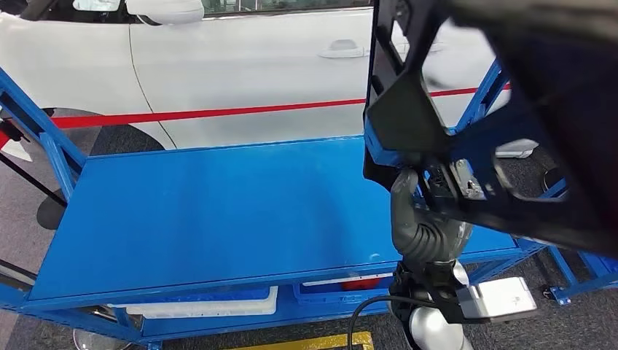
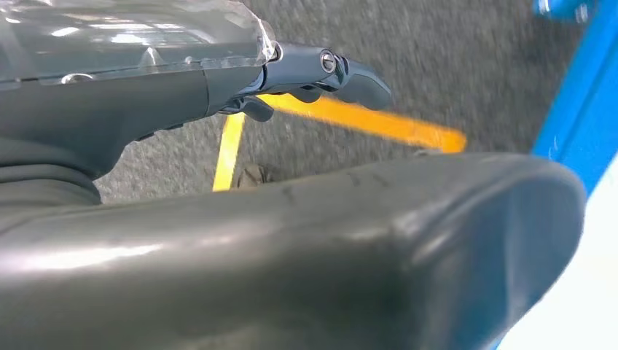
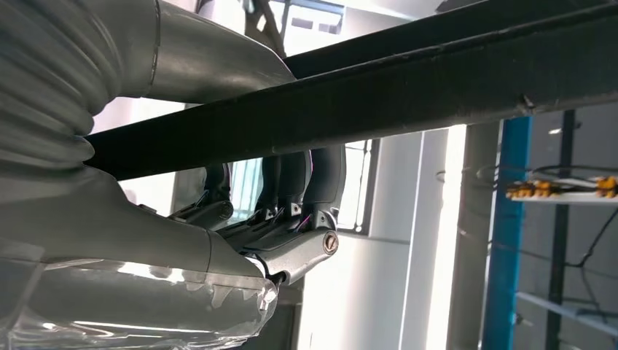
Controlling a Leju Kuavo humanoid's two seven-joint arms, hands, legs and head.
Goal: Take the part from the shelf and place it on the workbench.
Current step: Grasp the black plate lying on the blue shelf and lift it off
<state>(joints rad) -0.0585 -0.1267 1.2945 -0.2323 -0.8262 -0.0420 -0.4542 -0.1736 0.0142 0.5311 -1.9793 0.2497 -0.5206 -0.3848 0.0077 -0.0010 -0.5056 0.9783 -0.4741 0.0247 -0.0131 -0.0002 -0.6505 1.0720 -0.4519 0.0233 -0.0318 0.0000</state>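
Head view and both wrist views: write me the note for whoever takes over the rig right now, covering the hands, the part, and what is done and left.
Right hand: fingers curled around a bar of the black part, holding it raised above the right end of the blue workbench.
Left hand: holds nothing, hanging over grey floor with yellow tape; whether its fingers are apart or curled is unclear.
Done: the part is in hand and at the workbench.
Left: lower it onto the bare blue top, release, draw the hand back.

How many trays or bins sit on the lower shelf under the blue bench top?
2 in the head view: a white tray under the bench top's front edge, and a blue bin to its right. The top may hide others.
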